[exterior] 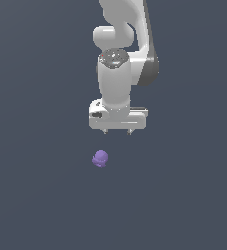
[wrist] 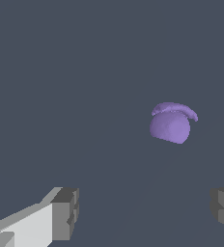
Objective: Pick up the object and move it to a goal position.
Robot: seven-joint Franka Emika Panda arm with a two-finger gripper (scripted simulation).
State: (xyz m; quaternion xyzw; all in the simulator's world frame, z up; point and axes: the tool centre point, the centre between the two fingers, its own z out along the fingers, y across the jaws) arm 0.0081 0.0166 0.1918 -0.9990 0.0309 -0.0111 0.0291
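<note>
The object (exterior: 100, 158) is a small purple lumpy blob lying on the flat dark grey surface, below the white arm in the exterior view. My gripper (exterior: 117, 132) hangs pointing down, above the object and slightly toward the exterior view's right of it. It is open, with its two short fingertips wide apart and nothing between them. In the wrist view the object (wrist: 171, 123) shows whole, with a flattened cap on a rounded body. It lies beyond the gap between the two grey fingers (wrist: 65, 213), and neither finger touches it.
The uniform dark grey surface (exterior: 37, 195) fills both views. Above the gripper stands the white arm (exterior: 120, 53) with its dark joint.
</note>
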